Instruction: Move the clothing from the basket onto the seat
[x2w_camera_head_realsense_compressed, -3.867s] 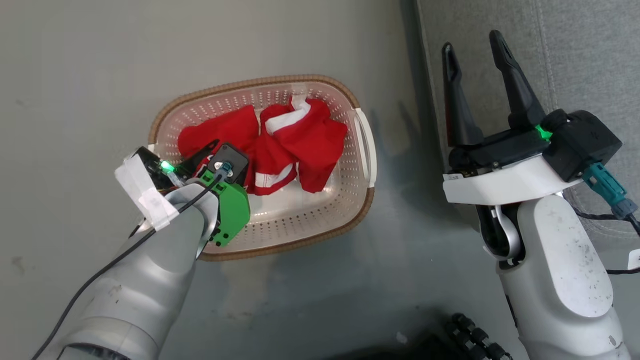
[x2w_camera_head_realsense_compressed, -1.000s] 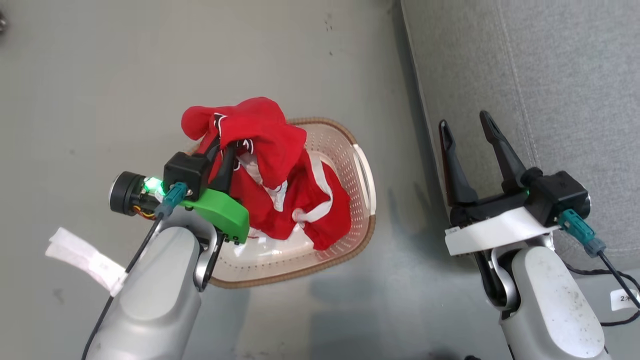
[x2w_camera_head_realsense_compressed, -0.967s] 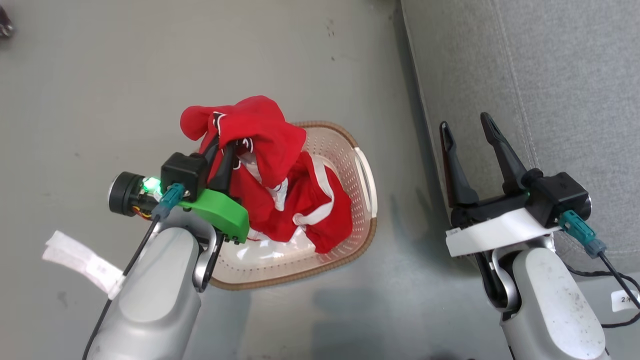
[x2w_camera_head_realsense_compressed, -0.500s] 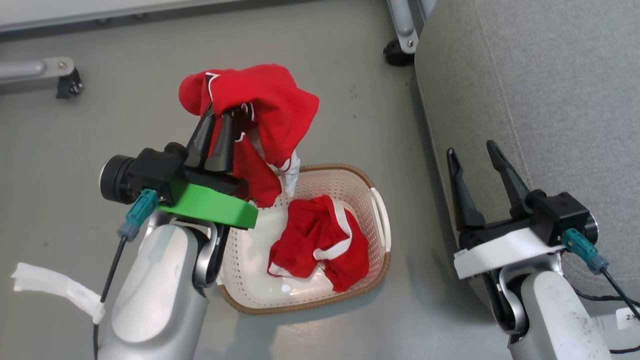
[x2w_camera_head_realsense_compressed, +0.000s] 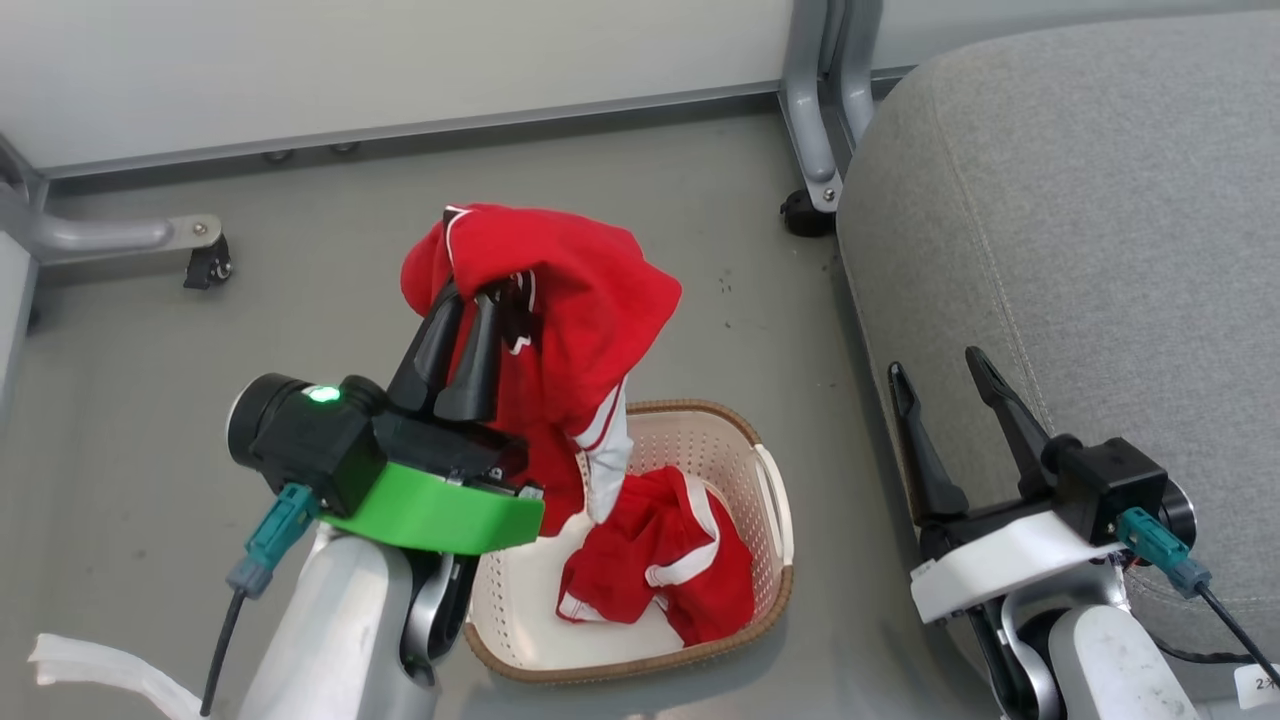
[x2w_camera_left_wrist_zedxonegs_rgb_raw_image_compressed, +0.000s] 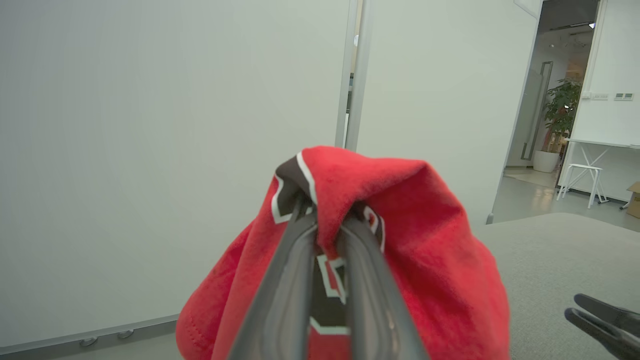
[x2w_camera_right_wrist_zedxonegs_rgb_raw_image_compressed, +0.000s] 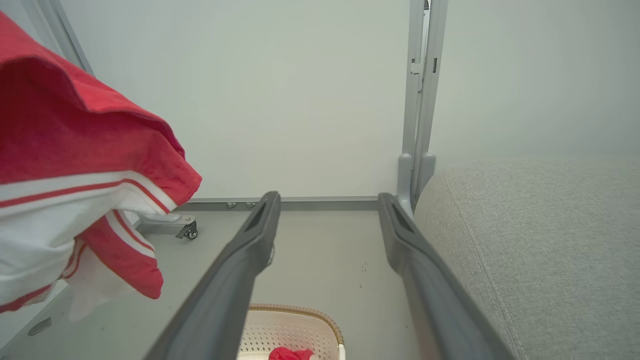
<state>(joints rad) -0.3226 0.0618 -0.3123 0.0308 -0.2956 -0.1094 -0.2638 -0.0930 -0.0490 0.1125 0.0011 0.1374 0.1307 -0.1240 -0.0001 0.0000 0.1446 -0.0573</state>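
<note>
Large light grey fabric seat (x2w_camera_head_realsense_compressed: 1080, 250) at right, rounded edges, stitched seam. Smooth grey floor (x2w_camera_head_realsense_compressed: 200, 420); pale wall panels (x2w_camera_head_realsense_compressed: 400, 60) behind, on grey metal legs (x2w_camera_head_realsense_compressed: 815, 130) with casters. Small oval basket (x2w_camera_head_realsense_compressed: 775, 500) on floor near seat: cream perforated plastic, brown woven-look rim. Inside it, one crumpled red garment (x2w_camera_head_realsense_compressed: 665, 560) with white trim. Red jersey (x2w_camera_head_realsense_compressed: 580, 290), soft cloth, white stripes, black-and-white numerals, held up above basket, draped over left gripper (x2w_camera_head_realsense_compressed: 472, 295), striped end hanging down to basket's rim. Left gripper clenched on a fold of jersey, fingers pointing up. Right gripper (x2w_camera_head_realsense_compressed: 934, 360) released, fingers spread wide, beside seat's edge.
</note>
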